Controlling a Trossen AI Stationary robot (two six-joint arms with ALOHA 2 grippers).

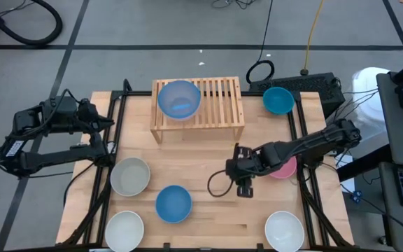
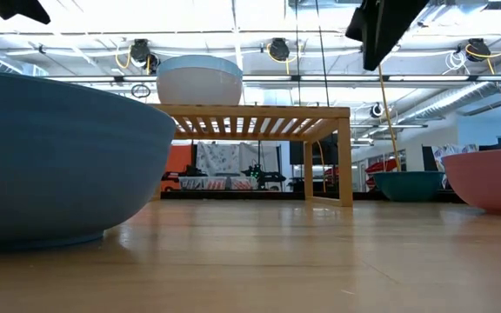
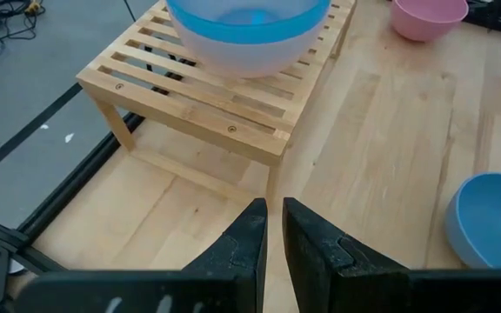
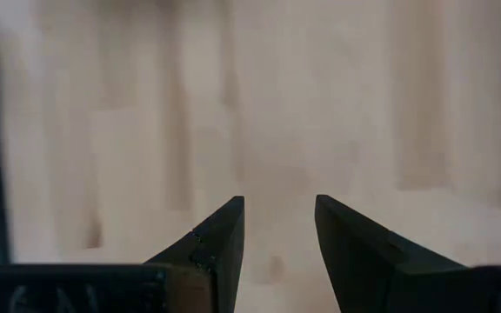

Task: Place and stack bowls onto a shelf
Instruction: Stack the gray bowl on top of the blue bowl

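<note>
The light-wood slatted shelf (image 1: 208, 105) stands at the table's far middle. On its left half rests a blue bowl (image 1: 179, 98), which seems nested in a white one (image 2: 200, 83). A teal bowl (image 1: 278, 100), a pink bowl (image 1: 285, 168), a grey-beige bowl (image 1: 130, 176), a blue bowl (image 1: 173, 204) and two white bowls (image 1: 124, 229) (image 1: 284, 231) rest on the tabletop. My right gripper (image 1: 243, 185) is open and empty above bare table, left of the pink bowl. My left gripper (image 3: 273, 235) is shut and empty at the table's left edge, facing the shelf.
My right arm (image 1: 306, 145) reaches over the pink bowl and hides part of it. A black cable (image 1: 215, 183) loops beside the right gripper. Bare tabletop (image 1: 201, 161) lies between the shelf and the near bowls. A dark box (image 1: 306, 85) sits behind the teal bowl.
</note>
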